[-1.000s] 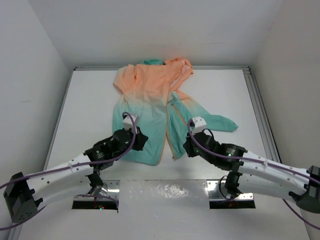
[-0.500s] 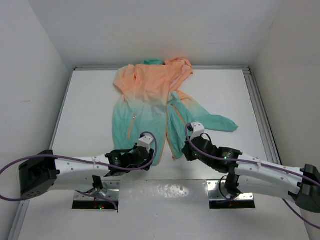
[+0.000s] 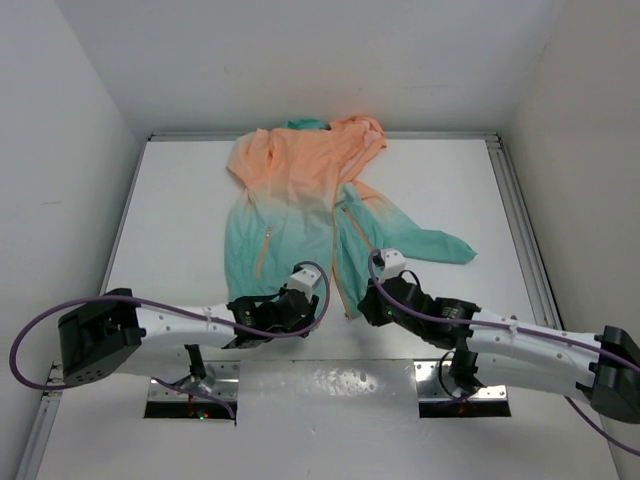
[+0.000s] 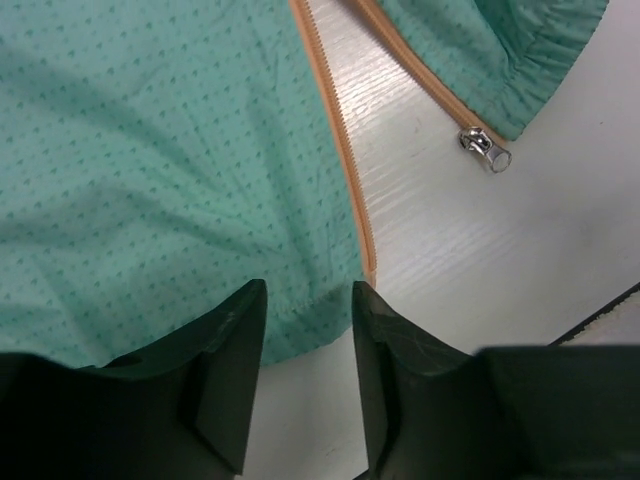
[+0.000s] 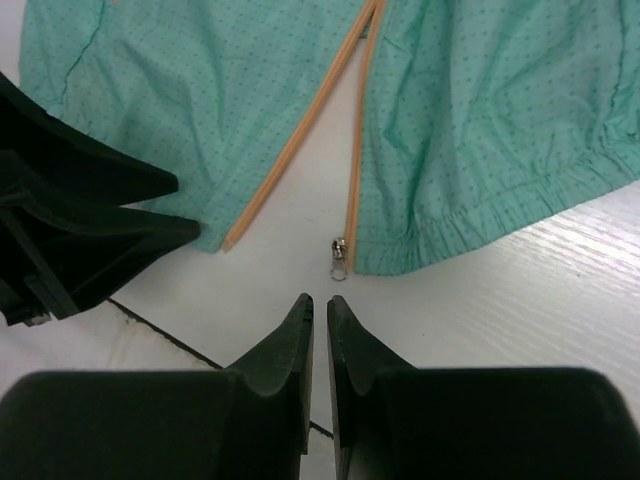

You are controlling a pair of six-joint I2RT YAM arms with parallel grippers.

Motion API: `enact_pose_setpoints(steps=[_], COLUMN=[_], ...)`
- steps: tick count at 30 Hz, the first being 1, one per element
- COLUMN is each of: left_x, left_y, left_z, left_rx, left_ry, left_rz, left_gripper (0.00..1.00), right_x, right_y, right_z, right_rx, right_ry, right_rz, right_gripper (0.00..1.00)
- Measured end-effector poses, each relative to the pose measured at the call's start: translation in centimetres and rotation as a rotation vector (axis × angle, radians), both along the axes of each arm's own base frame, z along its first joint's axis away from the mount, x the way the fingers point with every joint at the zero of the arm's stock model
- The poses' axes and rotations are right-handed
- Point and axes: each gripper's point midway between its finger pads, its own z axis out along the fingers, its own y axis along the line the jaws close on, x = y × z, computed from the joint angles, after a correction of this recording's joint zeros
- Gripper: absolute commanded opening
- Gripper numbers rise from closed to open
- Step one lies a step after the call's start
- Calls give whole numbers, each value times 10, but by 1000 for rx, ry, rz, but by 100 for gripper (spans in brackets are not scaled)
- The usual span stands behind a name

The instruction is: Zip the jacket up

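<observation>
The jacket (image 3: 292,200) lies unzipped on the bench (image 3: 180,225). The left jaws, part-open and empty, hover over its hem corner. The right jaws, nearly closed and empty, face the slider (image 5: 340,249) just ahead, probably to pinch it.

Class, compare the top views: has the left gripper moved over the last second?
Yes. Against the unmoved jacket, the left gripper has shifted from over the teal panel toward the near table edge and to the right, ending at the hem beside the zipper's lower end.
</observation>
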Motion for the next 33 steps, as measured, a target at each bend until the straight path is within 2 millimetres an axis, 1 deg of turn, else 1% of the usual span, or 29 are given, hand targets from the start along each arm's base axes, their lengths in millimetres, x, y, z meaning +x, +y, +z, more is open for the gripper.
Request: enact_pose_setpoints(steps=[4,8,11,12,13,14,17,19,20,22,24,27,29,30,31,33], left_x=[2,1,1,1,1,1,2,3,3,6,9,15,18,18,18,17], left_y=[-6,-6,-9,-10,-12,-14,-18,-20,-22,-27,-32,-42,-43,-42,-40,-35], left_z=[-2,-12,-18,-19,-19,-18,-18,-15,-12,0,18,48,65,70,74,77], left_rx=[11,42,58,58,52,47,34,19,4,-48,-120,-243,-326,-358,-384,-422], left_ry=[4,19,33,35,36,38,38,37,34,16,-11,-60,-91,-102,-111,-125], left_rz=[-7,-16,-21,-22,-22,-23,-21,-14,-11,-1,12,33,48,55,61,72], left_gripper=[30,28,19,14,4,0,0,0,0,0,0,0,0,0,0,0], right_x=[-2,-2,-1,-1,-1,-1,-2,-2,-2,-2,-1,2,4,5,5,7], right_y=[6,9,11,11,12,13,14,14,16,18,22,32,38,41,44,49], right_z=[-4,-4,-4,-4,-4,-4,-9,-13,-14,-16,-14,-4,3,7,11,20], right_rx=[13,34,48,54,64,72,90,101,109,132,165,239,287,308,331,379], right_ry=[10,10,9,8,9,11,24,41,48,64,76,82,81,81,81,78], right_rz=[12,5,1,0,-4,-9,-21,-37,-46,-65,-83,-101,-108,-111,-113,-116], right_gripper=[11,12,16,20,22,25,31,31,30,17,0,0,22,33,49,54])
